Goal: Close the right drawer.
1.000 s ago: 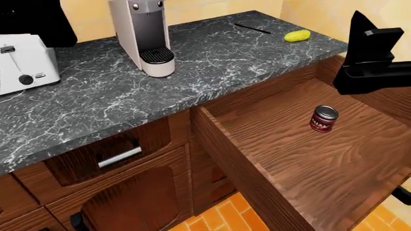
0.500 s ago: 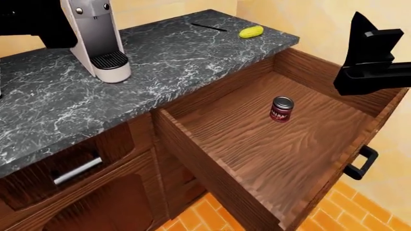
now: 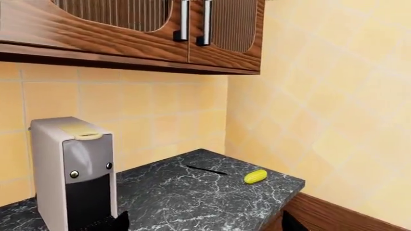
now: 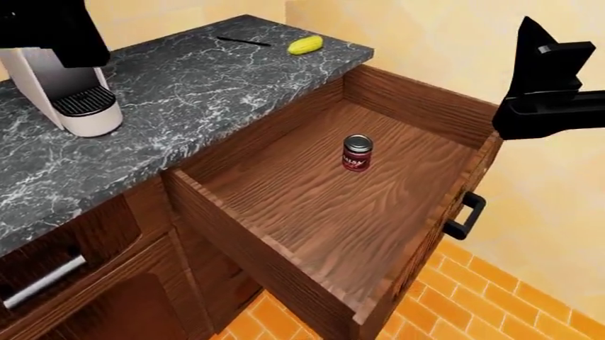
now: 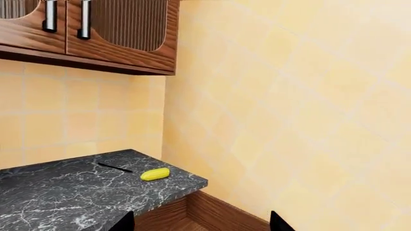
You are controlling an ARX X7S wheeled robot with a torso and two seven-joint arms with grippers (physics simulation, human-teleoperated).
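Note:
The right drawer [image 4: 331, 205] of reddish-brown wood stands pulled far out from under the dark marble counter [image 4: 170, 92]. Its black bar handle [image 4: 465, 216] shows on the front panel. A small red can [image 4: 358, 152] stands upright on the drawer floor. My right gripper [image 4: 546, 81] hangs above the drawer's far right corner, apart from it, and in the right wrist view its fingertips [image 5: 125, 223] are spread wide with nothing between them. My left gripper [image 3: 204, 226] is open over the counter, and it shows as a black shape [image 4: 47, 28] above the coffee machine.
A white coffee machine [image 4: 71, 95] stands on the counter at left. A yellow corn cob [image 4: 305, 45] and a thin black stick [image 4: 244, 41] lie at the counter's far corner. A tiled wall [image 4: 529, 198] runs close along the drawer's right side. A silver-handled drawer [image 4: 42, 283] sits at lower left.
The head view has swung to the right: counter, coffee machine and drawer slid left in the picture, and the drawer's black handle came into sight. The drawer is as far out as before.

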